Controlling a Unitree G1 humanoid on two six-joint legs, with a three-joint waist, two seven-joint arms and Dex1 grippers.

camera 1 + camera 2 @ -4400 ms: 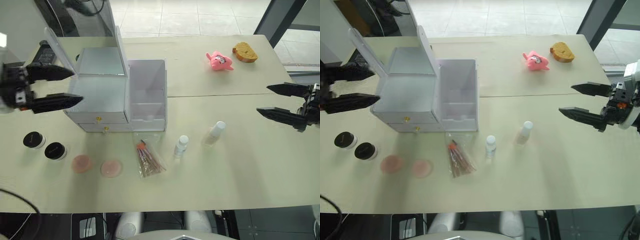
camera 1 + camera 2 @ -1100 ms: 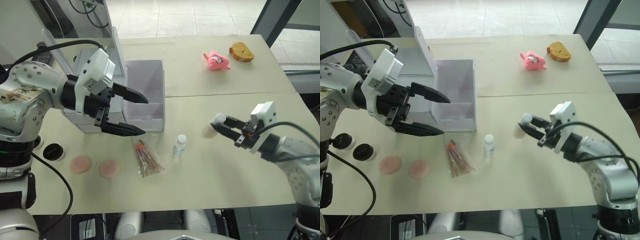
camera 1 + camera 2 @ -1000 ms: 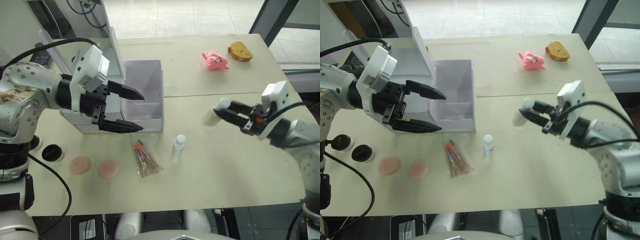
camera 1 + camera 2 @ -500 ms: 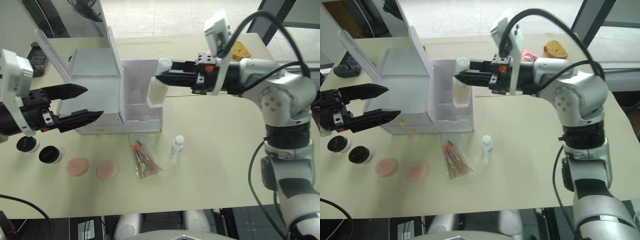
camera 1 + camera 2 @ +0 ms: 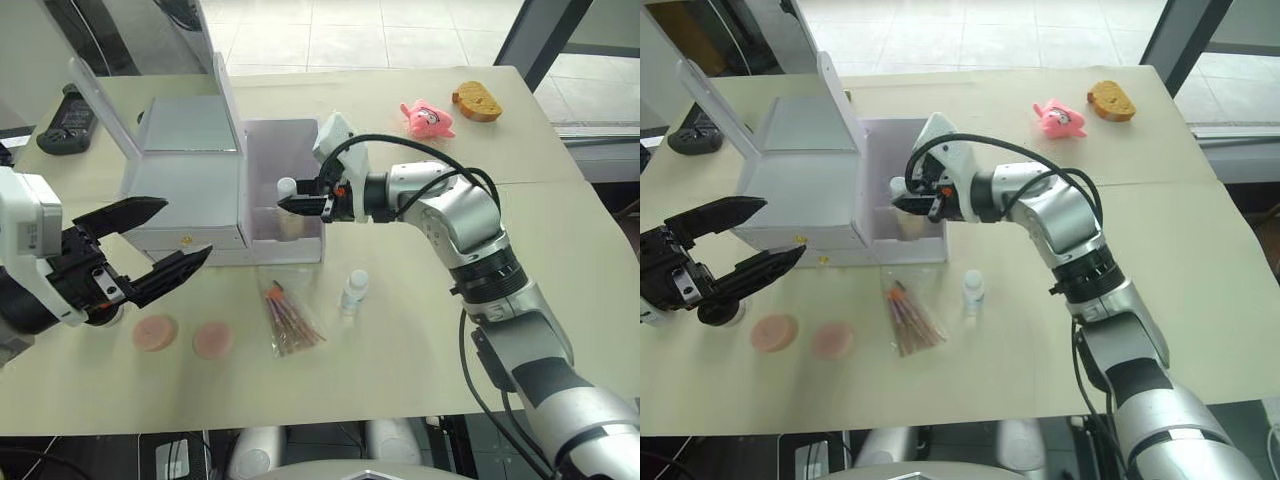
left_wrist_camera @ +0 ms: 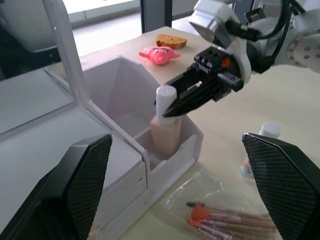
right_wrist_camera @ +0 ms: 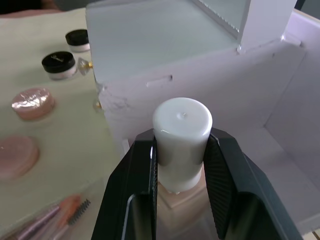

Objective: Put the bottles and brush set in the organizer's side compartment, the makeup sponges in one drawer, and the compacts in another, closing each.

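Note:
The white organizer (image 5: 190, 190) stands with its mirrored lid raised and its side compartment (image 5: 290, 160) open at the top. My right gripper (image 5: 285, 202) is shut on the white cap of a beige bottle (image 6: 165, 131), which stands upright in the compartment's front section. A small clear bottle (image 5: 352, 292) stands on the table beside the bagged brush set (image 5: 290, 318). Two pink makeup sponges (image 5: 155, 331) lie at the front left. Two black-lidded compacts (image 7: 60, 64) sit left of the drawers. My left gripper (image 5: 187, 228) hangs open in front of the drawers, holding nothing.
Both drawers (image 5: 186, 240) with gold knobs are shut. A pink toy (image 5: 428, 117) and a brown bread-shaped piece (image 5: 476, 101) lie at the back right. A black device (image 5: 62, 108) rests at the back left.
My right gripper has lowered the beige bottle from above the compartment down into its front section. My left gripper has shifted right and nearer the table's front, staying open.

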